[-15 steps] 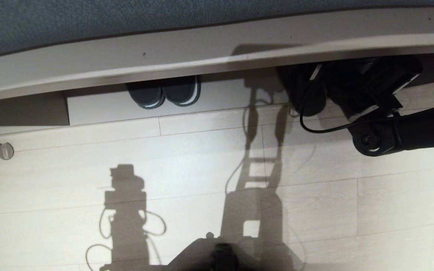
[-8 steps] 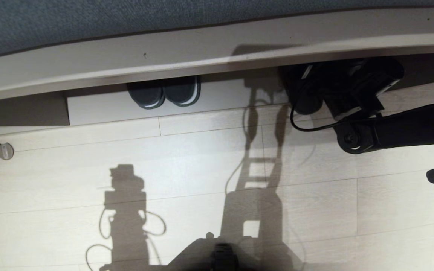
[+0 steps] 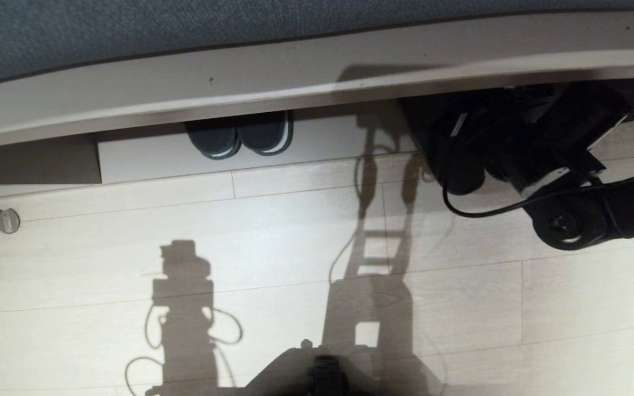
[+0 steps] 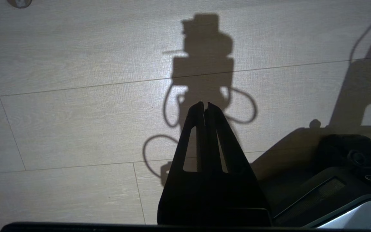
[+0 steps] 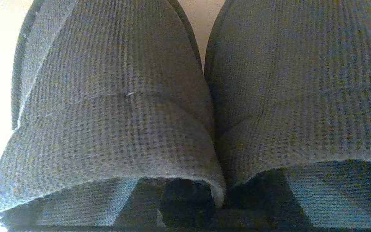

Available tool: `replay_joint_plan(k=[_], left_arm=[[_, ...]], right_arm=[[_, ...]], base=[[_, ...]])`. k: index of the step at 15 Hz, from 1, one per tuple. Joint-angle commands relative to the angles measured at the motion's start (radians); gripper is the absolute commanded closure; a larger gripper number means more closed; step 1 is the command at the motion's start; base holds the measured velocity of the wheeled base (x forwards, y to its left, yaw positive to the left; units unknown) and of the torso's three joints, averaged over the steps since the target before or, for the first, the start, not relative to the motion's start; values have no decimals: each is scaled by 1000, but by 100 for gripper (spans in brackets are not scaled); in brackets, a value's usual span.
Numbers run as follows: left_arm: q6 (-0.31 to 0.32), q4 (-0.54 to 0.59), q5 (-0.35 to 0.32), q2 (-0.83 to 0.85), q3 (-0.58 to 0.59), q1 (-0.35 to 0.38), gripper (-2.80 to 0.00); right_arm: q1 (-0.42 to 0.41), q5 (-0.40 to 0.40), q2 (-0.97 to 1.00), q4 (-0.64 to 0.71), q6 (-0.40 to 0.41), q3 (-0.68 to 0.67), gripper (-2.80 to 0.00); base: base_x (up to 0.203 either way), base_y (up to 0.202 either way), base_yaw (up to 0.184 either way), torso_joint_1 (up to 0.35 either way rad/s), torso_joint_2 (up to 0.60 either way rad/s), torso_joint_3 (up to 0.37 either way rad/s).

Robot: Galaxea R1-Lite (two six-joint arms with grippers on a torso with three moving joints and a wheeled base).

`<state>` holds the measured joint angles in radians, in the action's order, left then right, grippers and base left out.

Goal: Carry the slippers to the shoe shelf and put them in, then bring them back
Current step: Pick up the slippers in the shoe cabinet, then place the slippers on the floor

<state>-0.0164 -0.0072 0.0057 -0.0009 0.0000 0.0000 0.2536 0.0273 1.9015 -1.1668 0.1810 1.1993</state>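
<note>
The slippers, a grey-blue waffle-fabric pair, fill the right wrist view side by side, one strap [image 5: 108, 96] against the other [image 5: 301, 90]. My right gripper [image 5: 217, 206] is under the straps, shut on their two inner edges where they meet. In the head view the right arm [image 3: 614, 214] reaches in from the right to the front of the shoe shelf [image 3: 317, 82], and the slippers show only as a dark mass [image 3: 443, 154] in shadow under its top board. My left gripper [image 4: 205, 104] hangs parked over bare floor, shut and holding nothing.
A darker pair with a white sole stripe [image 3: 238, 137] sits on the shelf's pale raised base [image 3: 152, 157], left of my right arm. A round metal disc [image 3: 7, 220] is set in the wood floor at far left. My base [image 3: 325, 377] shows at the bottom edge.
The right arm pushed in leftward under the shelf board, then drew back to the right and toward me. Its gripper closed on the slippers. The left arm has not moved.
</note>
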Motion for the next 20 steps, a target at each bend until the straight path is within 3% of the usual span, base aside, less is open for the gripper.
replay_joint_plan(k=[1, 6, 12, 16, 20], left_arm=[[0, 0, 0, 1, 0, 0, 0], [0, 0, 0, 1, 0, 0, 0], [0, -1, 0, -1, 0, 0, 0], [3, -2, 0, 0, 0, 2, 0], [4, 0, 0, 1, 0, 2, 0]], right_arm=[[14, 1, -161, 21, 1, -135, 0], [34, 0, -577, 220, -1, -532, 0], [19, -1, -1081, 558, -55, -754, 0], [-40, -5, -1364, 728, -79, -881, 0], [-158, -20, -1557, 759, -118, -1037, 0]], base=[[0, 0, 0, 0, 0, 0], [0, 0, 0, 0, 0, 0], [0, 0, 0, 0, 0, 0], [0, 0, 0, 0, 0, 0], [0, 0, 0, 0, 0, 0]])
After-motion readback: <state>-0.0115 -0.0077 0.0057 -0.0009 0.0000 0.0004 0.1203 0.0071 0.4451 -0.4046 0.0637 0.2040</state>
